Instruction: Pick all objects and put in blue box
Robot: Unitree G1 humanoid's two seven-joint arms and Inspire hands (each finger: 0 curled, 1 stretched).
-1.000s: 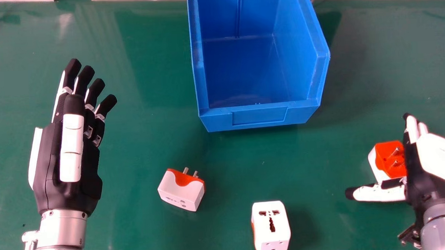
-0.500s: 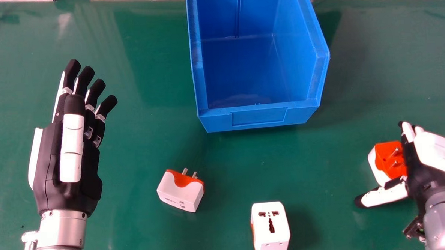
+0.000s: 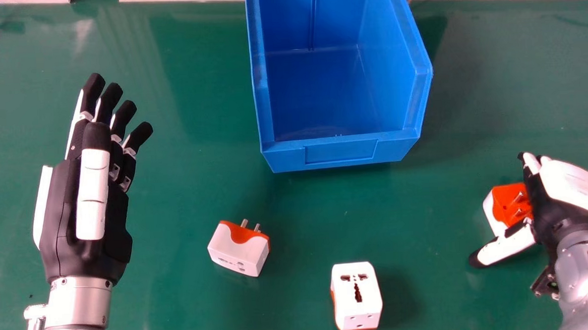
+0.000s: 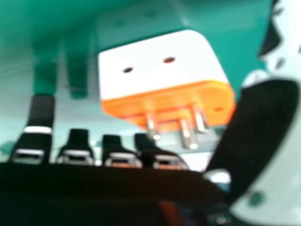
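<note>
On the right side of the green table (image 3: 180, 289), the right hand (image 3: 572, 182) is next to a red and white plug (image 3: 510, 205). Its fingers are out straight and its thumb sticks out away from them, so it is not pinching anything. The plug lies on the table at the gap between the thumb and the fingers, with its metal pins pointing toward the hand. I can't tell if they touch.

The job now looks like picking up this plug. The hand should go in low and slow, so the plug is deep in the gap. Then the fingers and thumb should close at the same time, on the fat white part. If just 1 side pushes, the plug could slide away or turn. The pins are thin and slippery, so they would be bad to hold. A small lift first would show if the grip is good. Then it can go high over the front wall of the blue box (image 3: 340, 153).

2 more plugs, 1 nearer the left (image 3: 238, 249) and 1 near the middle (image 3: 357, 296), wait on the table. The left hand (image 3: 82, 209) is at the left, fingers straight and a bit spread.
</note>
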